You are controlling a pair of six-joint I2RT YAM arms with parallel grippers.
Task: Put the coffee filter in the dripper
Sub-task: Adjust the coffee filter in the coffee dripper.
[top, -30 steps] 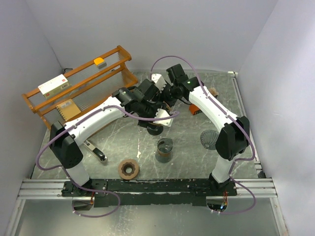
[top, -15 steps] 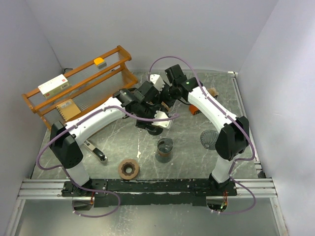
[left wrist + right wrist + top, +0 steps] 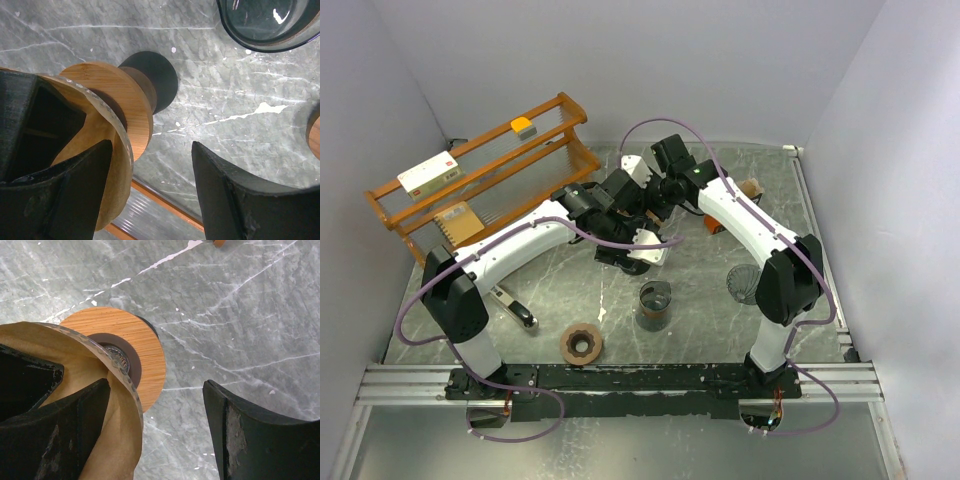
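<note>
A wood-topped object with a dark base (image 3: 156, 75) stands on the table. A brown paper coffee filter (image 3: 112, 440) is spread between the grippers and also shows in the left wrist view (image 3: 87, 150). My left gripper (image 3: 152, 192) is open, with one finger inside the filter and the other outside over the table. My right gripper (image 3: 157, 432) is open in the same way, one finger inside the filter. In the top view both grippers (image 3: 642, 205) meet at mid-table and hide most of the wood-topped object.
A glass carafe (image 3: 655, 303) stands in front of the grippers and shows in the left wrist view (image 3: 265, 25). A brown wooden ring lies near left. A dark ribbed cone (image 3: 745, 283) sits right. A wooden rack (image 3: 480, 170) stands back left.
The right arm's wrist has barely moved, and the left wrist has edged slightly left. Both grippers stay at the filter.
</note>
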